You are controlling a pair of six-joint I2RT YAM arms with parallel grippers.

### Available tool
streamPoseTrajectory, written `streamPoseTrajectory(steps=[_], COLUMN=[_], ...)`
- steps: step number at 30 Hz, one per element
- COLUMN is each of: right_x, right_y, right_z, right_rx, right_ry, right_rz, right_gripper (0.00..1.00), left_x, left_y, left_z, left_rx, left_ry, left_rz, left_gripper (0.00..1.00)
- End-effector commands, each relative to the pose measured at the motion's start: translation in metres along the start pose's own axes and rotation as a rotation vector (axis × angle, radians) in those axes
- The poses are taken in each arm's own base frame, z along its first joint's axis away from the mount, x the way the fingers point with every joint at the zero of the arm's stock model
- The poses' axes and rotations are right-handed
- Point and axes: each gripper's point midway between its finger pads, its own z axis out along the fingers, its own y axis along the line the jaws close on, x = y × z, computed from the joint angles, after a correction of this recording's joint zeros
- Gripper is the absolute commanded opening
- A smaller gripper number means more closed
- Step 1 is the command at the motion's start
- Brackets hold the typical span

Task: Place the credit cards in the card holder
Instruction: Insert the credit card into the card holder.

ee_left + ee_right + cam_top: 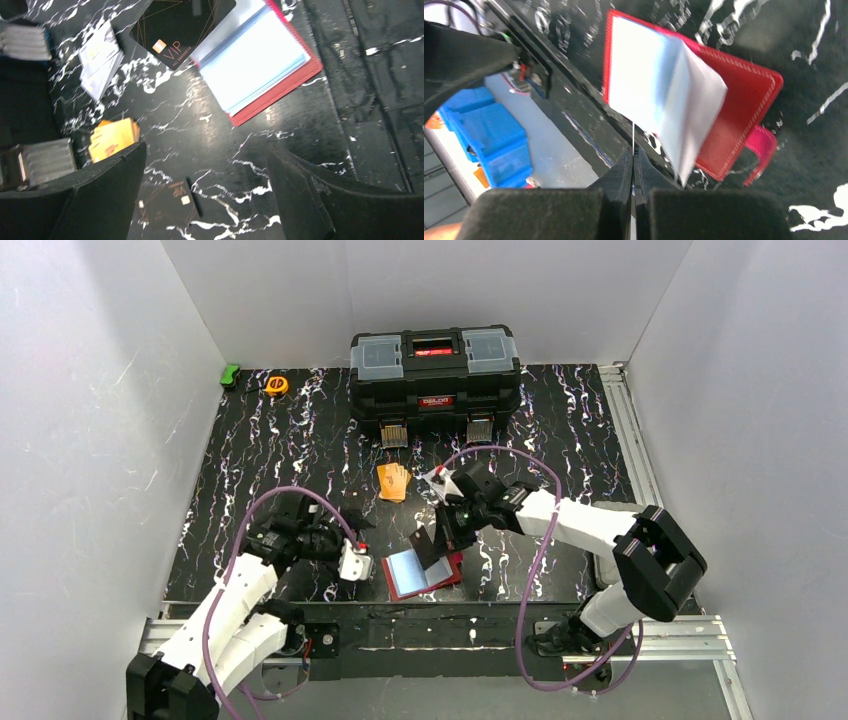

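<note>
White walls are closing in a black, white-veined tabletop point(270, 455), and the one card holder point(452, 573) is lying open on it near the front edge, between the two arms. Its red cover is facing down and its long axis is running left to right, tilted a little. The clear pockets point(250, 60) are fanning upward, and the snap tab point(761, 147) is sticking out from one short side.

The right gripper point(634, 150) is pinching a black VIP card point(175, 30) with its fingers pressed together. It is holding the card on edge over the holder's middle, with one corner at the pockets. The left gripper point(206, 150) is hanging wide open with nothing between its fingers, above the table left of the holder.

A second black card point(165, 205) is lying flat under the left gripper. One orange pile point(394, 481) and one whitish pile point(437, 480) are sitting further back, near each other; the cards in each are too blurred to count. One black toolbox point(435, 380), one yellow tape measure point(277, 385) and one green object point(231, 374) are standing along the rear.
</note>
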Motion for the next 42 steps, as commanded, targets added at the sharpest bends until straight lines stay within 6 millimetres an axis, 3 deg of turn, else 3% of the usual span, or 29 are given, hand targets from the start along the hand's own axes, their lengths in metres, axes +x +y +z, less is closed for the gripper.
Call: streamPoseTrajectory(steps=[1,7,12,22,33,42], right_x=[0.024,0.038,0.040,0.035,0.032,0.035], right_y=[-0.022,-0.031,-0.030,-0.020,-0.018,-0.027], right_z=[-0.002,0.000,0.003,0.007,0.016,0.015], right_rx=[0.060,0.074,0.058,0.010,-0.013,0.011], right_ry=[0.038,0.091,0.120,0.168,0.215,0.216], right_rz=[0.000,-0.002,-0.013,-0.049,-0.052,-0.019], right_gripper=[0.01,0.01,0.01,0.01,0.01,0.01], left_x=[-0.011,-0.012,-0.011,-0.011,-0.003,0.002], left_y=[-0.021,-0.028,-0.025,-0.038,-0.053,-0.063], left_z=[0.016,0.037,0.055,0.074,0.083,0.085], left_rx=[0.074,0.149,0.206,0.276,0.306,0.328], left_ry=[-0.071,-0.124,-0.156,-0.190,-0.177,-0.177], left_rz=[0.068,0.175,0.205,0.264,0.301,0.337], left_gripper=[0.87,0.81,0.64,0.42,0.27,0.25])
